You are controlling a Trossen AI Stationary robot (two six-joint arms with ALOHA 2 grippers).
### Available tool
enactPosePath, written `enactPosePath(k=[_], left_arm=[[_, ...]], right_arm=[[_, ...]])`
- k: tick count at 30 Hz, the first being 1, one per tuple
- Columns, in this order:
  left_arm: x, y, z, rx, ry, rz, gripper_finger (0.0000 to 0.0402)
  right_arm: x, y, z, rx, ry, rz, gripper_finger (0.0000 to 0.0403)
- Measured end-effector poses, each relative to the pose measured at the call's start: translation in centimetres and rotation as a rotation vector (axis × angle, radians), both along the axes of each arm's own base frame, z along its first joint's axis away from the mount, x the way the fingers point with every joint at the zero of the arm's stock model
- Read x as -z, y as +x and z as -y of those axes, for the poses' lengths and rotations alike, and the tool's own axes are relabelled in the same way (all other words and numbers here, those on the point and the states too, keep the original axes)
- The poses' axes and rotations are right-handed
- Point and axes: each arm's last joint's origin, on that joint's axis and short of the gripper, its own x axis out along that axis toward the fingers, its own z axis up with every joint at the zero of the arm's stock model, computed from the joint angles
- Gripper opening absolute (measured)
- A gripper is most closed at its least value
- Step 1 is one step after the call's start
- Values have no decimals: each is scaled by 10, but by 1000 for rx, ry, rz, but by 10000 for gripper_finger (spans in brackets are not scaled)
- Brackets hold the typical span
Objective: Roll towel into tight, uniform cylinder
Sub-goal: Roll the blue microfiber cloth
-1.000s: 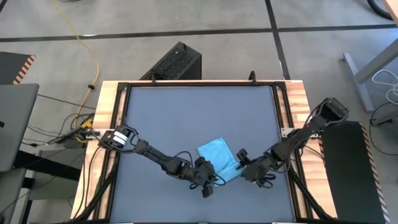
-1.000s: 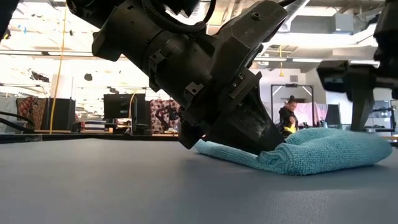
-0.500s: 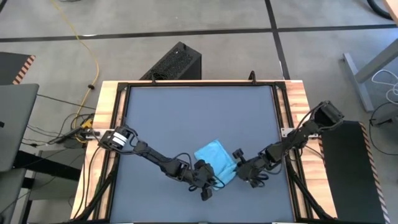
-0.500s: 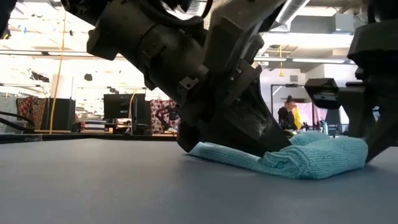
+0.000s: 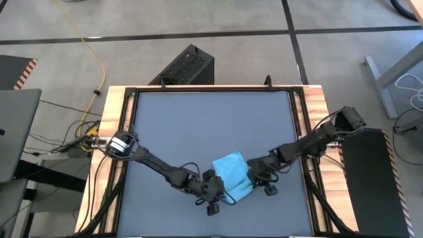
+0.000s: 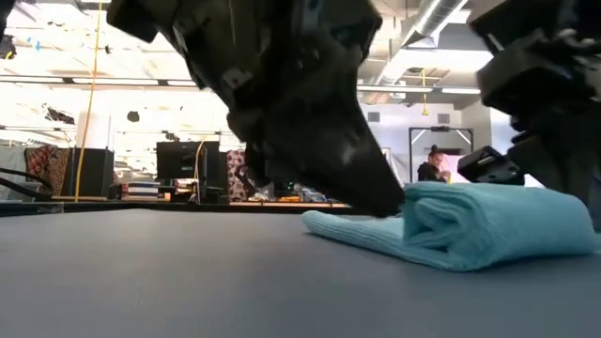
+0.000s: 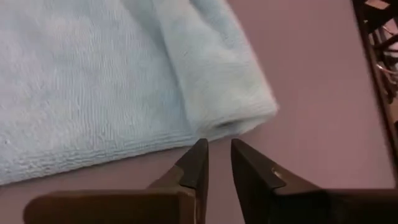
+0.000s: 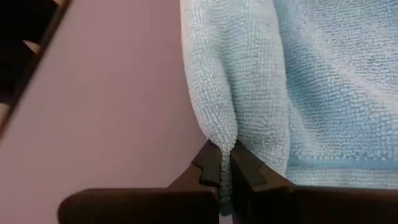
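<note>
The towel [image 5: 232, 176] lies on the front half of the dark grey table [image 5: 211, 125], a little right of the middle, with one side turned over into a soft roll and the rest spread flat toward the back of the table. In the low view the roll [image 6: 488, 225] stands as a rounded fold at the right, and a thin flat flap runs out from it to the left across the tabletop.

My right gripper [image 8: 225, 167] is at the towel's right edge, fingers clamped tight on a pinch of the rolled fold. My left gripper [image 7: 214, 163] sits low at the towel's front left corner; its fingers are drawn close together with only a narrow slit between them, holding nothing, tips just short of the open end of the roll and the hemmed edge beside it.

I can read no writing or brand on the cloth, the arms or the table.

The whole back half of the table is bare, as are wide strips to the left and right of the towel. The towel sits nearer the front edge, with less room there. A wooden frame [image 5: 111, 125] borders the tabletop on both sides.
</note>
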Motion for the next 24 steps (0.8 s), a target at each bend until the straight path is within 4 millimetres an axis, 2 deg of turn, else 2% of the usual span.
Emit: enactPosePath(k=[8, 13, 19, 24], left_arm=[[-10, 3, 2, -35, 23, 103, 66], [-18, 4, 4, -117, 116, 190, 66], [-33, 0, 0, -224, 207, 224, 67], [-41, 3, 2, -216, 163, 295, 67]], right_arm=[[-4, 10, 23, 110, 153, -73, 25], [0, 13, 33, 147, 162, -105, 25], [17, 18, 34, 151, 188, -177, 25], [28, 23, 31, 142, 251, -204, 25]])
